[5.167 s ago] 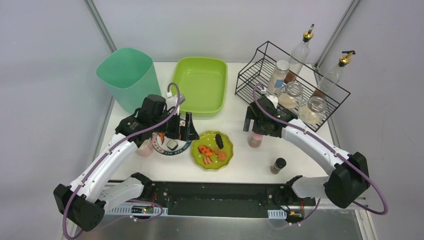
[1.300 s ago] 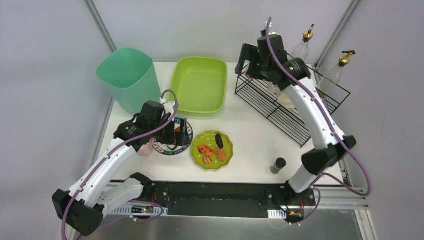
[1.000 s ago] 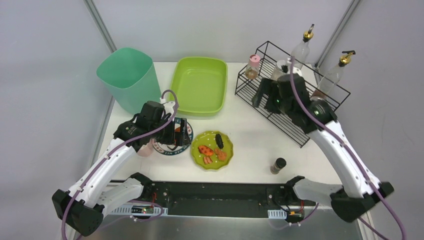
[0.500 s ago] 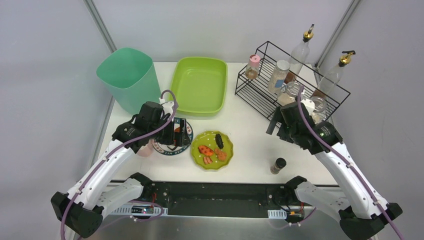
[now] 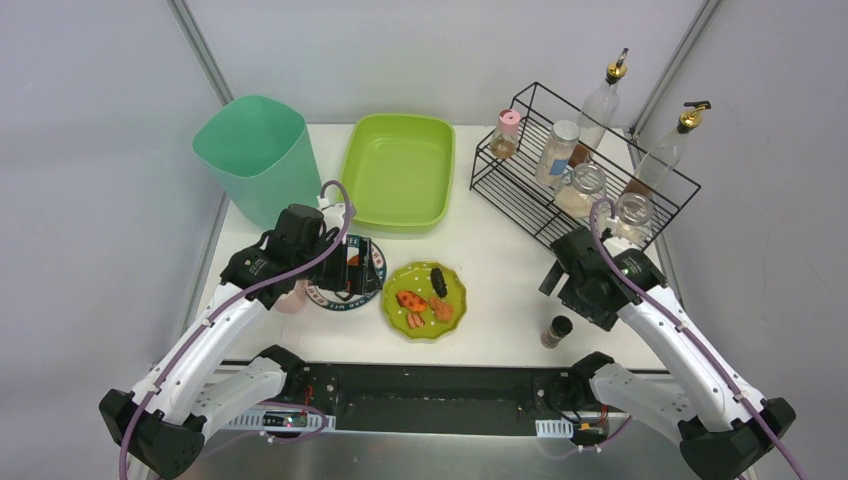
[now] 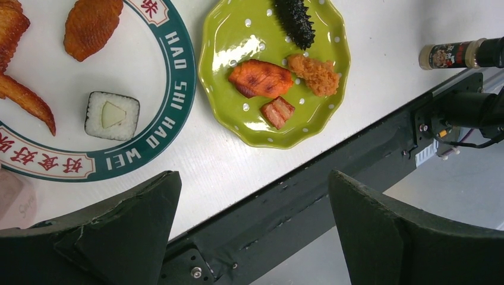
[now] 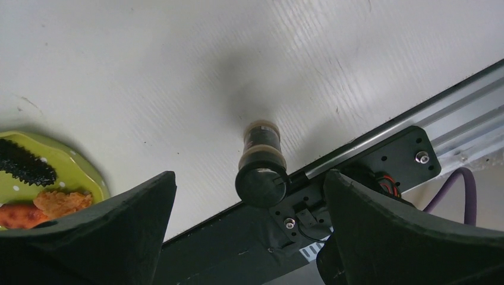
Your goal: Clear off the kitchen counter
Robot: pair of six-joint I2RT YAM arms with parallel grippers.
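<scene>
The left end effector (image 6: 251,178) is hovering, jaws spread wide and empty, over the white plate (image 6: 178,89), holding still. The green plate (image 6: 226,35) is sitting just beside it. The right end effector (image 7: 248,176), also wide open and holding nothing, is hanging above the spice bottle (image 7: 261,160), which is standing upright near the front rail (image 5: 440,385) of the bench (image 5: 490,250), probably bound for the wire rack (image 5: 520,190). The bench is lying beneath everything, 2 plates and 1 bottle apparently awaiting clearing.
</scene>
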